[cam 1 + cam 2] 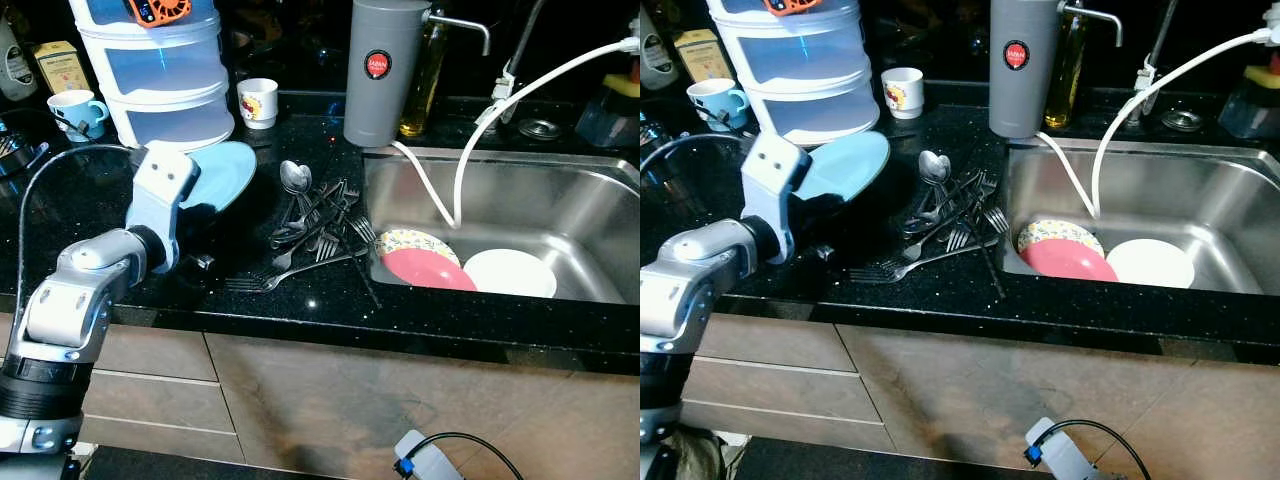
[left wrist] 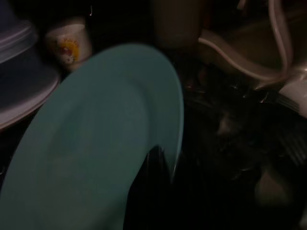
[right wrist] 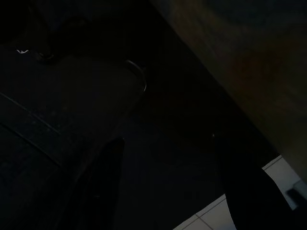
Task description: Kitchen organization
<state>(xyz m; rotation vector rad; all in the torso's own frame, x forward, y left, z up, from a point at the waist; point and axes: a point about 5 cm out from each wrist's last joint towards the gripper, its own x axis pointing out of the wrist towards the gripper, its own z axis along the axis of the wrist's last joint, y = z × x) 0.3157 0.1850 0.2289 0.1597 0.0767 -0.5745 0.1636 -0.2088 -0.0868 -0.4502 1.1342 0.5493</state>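
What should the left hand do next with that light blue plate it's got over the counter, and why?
Probably carry the light blue plate a little toward the white stacked containers and set it flat on bare counter. The left hand holds it tilted by its edge, and the cutlery pile lies close beside it.

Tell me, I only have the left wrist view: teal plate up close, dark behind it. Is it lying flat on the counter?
Observer: No. The left gripper holds the plate by its rim, tilted over the black counter, in front of the white stacked container.
Operator: What's on its sink side?
Observer: A loose pile of forks and spoons on the counter, beside the sink.
Operator: Sink empty?
Observer: No. A pink plate, a white plate and a patterned plate lie in it.
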